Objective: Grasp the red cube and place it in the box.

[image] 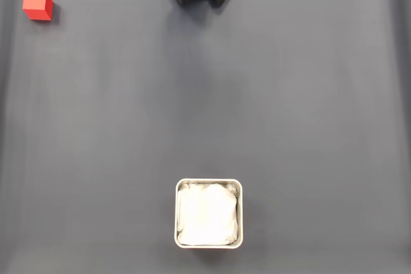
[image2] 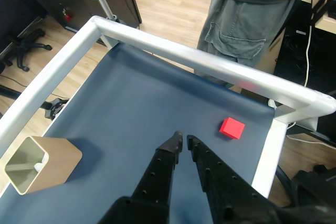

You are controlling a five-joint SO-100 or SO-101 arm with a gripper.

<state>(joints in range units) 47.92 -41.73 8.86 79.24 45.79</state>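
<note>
wrist view: gripper [image2: 184, 139] nearly closed, left of red cube [image2: 232, 128].

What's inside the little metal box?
The box holds soft white lining that covers its bottom. The lining hides whatever lies beneath. The red cube sits far away.

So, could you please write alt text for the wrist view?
Two black fingers, nearly closed, point at a red cube on a dark blue mat. A tan square box sits lower left; a person stands beyond the white frame.
</note>
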